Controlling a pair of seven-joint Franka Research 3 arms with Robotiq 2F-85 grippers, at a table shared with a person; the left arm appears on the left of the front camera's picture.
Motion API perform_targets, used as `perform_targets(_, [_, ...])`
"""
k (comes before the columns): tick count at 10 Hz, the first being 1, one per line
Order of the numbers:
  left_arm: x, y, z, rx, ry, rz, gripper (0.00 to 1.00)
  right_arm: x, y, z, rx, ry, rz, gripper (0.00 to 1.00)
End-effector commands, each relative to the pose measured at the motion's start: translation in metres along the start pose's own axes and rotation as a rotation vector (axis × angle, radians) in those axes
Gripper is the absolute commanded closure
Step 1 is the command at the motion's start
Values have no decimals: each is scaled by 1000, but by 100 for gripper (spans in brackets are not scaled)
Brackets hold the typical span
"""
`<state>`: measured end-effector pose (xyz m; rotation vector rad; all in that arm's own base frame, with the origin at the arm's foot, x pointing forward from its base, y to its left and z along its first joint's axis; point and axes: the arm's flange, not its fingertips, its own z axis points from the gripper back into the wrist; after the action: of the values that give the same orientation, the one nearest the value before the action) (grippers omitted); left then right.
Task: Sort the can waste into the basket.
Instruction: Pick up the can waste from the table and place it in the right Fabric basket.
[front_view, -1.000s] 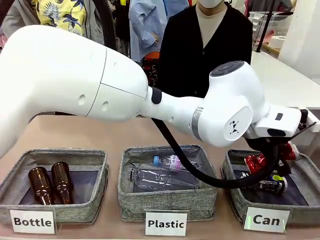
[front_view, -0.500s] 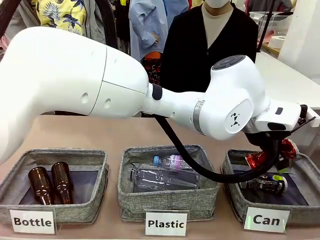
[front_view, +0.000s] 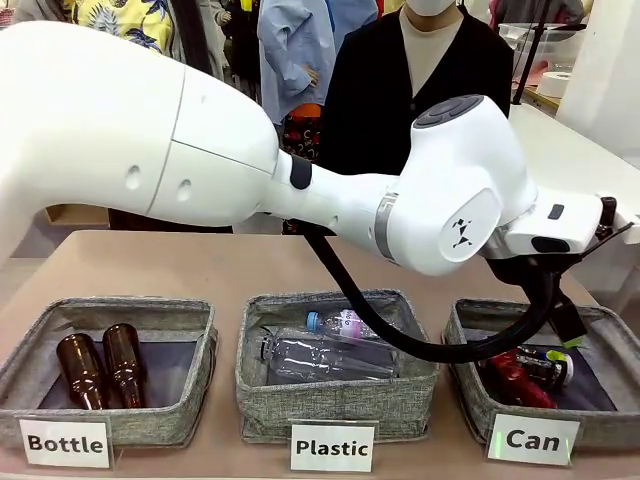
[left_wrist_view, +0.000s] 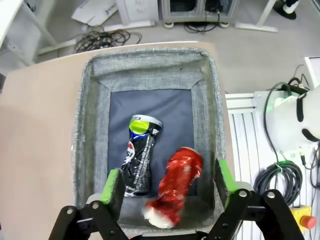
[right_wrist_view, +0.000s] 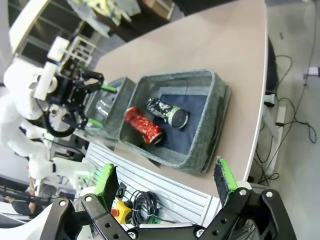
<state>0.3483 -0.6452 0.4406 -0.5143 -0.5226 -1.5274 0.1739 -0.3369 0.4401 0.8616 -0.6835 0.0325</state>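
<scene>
Tan tabletop (front_view: 200, 265), person in a black top (front_view: 400, 95) at the far side, clothes hanging behind: yellow floral shirt (front_view: 125, 25) far left, pale blue shirt (front_view: 295, 45) next to it. White table (front_view: 570, 165) far right. Left wrist view: grey floor (left_wrist_view: 240, 37) beyond the table edge, loose black cables (left_wrist_view: 107, 39), white cabinet base (left_wrist_view: 137, 9), slatted metal platform (left_wrist_view: 247, 135) on the right.

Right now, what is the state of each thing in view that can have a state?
Red can: crushed, lying in the Can basket, released.
Dark can: crushed, lying beside the red can.
Can basket: holds both cans.
Left gripper: jaws open, above the basket.
Right gripper: jaws open, holding nothing.
Brown bottles: lying in the Bottle basket.
</scene>
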Motion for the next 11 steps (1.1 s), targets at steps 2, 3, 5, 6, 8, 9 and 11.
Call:
perform_targets(2, [-27,-12,27,-11,-22,14,0,0,5,2,-4,10,-12,0])
perform_targets(3, [-33,-12,45,-12,20,52,0,0,5,2,-4,10,-12,0])
perform_targets(5, [-64,1,104,30,24,137,0,24,11,-17,25,33,56,0])
perform_targets(6, [-87,14,142,55,-9,193,0,49,27,-42,65,97,126,0])
perform_targets(8, [-147,36,218,60,-75,376,0,99,69,-107,120,205,179,0])
perform_targets(9, [-185,43,249,50,-101,484,0,115,91,-141,139,230,158,0])
perform_targets(11, [-280,66,299,-21,-195,744,0,137,128,-226,257,282,131,0])
